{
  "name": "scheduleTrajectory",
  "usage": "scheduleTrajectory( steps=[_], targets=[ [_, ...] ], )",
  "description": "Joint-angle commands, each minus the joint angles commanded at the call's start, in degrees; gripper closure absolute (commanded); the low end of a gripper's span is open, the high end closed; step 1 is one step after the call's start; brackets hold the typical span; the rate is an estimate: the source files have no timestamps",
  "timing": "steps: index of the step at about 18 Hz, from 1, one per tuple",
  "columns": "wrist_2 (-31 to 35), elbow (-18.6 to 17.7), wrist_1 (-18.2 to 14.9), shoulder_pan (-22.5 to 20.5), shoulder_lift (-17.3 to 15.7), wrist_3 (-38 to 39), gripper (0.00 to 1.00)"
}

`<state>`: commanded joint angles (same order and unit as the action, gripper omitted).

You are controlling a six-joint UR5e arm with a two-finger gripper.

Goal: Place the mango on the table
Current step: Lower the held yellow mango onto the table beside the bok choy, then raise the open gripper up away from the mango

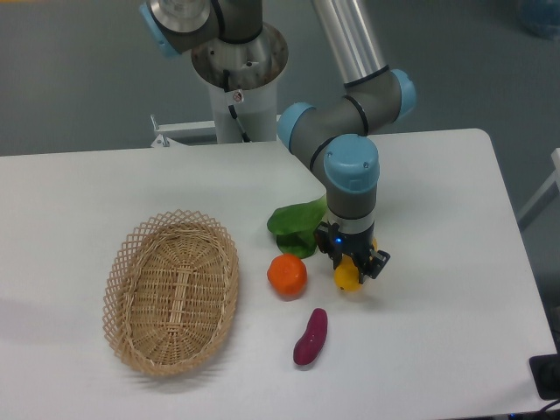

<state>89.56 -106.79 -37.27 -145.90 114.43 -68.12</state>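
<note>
White tabletop (455,262) filled most of my view, with grey floor behind it and the arm's pedestal at the far edge. I had the jaws (350,268) pointing straight down, closed around the mango (346,276), which showed as a yellow lump poking out below the fingers. From this single fixed view I could not tell whether the fruit's underside was touching the surface or hanging just above it. To one side of the jaws, toward the basket, sat the orange fruit (287,275), near but apart from the mango. Behind the jaws on that same side lay the leafy green vegetable (297,226), its stalk end hidden by the wrist. In front of the jaws, toward the camera, lay the purple sweet potato (310,336), and well beyond the orange fruit was the wicker basket (171,292), which looked bare inside. My worry was the release. If I opened while the mango was above the surface, I judged it would drop, and being smooth and oblong it could roll into the orange fruit or the sweet potato. If I pushed lower to be safe, I might press the fruit into the tabletop and bruise it. Opening unevenly could also flick it sideways.
</note>
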Motion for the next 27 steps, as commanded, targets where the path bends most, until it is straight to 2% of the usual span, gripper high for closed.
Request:
scheduleTrajectory(
  steps=[4,5,10,16,18,22,27],
  targets=[
    [0.0,0.44,0.09,0.0,0.17,0.0,0.03],
    [0.0,0.61,0.09,0.0,0.09,0.09,0.0],
    [-0.53,1.67,0.0,0.0,-0.44,0.26,0.0],
    [-1.93,5.27,-0.18,-0.17,-0.7,2.37,0.0],
    [-2.81,6.68,-1.31,-0.26,-1.4,2.2,0.0],
    [-3.6,7.47,-6.05,-1.76,-3.16,-0.87,0.0],
    [-3.78,8.09,-14.84,-5.44,-5.8,-10.27,0.0]
  ],
)
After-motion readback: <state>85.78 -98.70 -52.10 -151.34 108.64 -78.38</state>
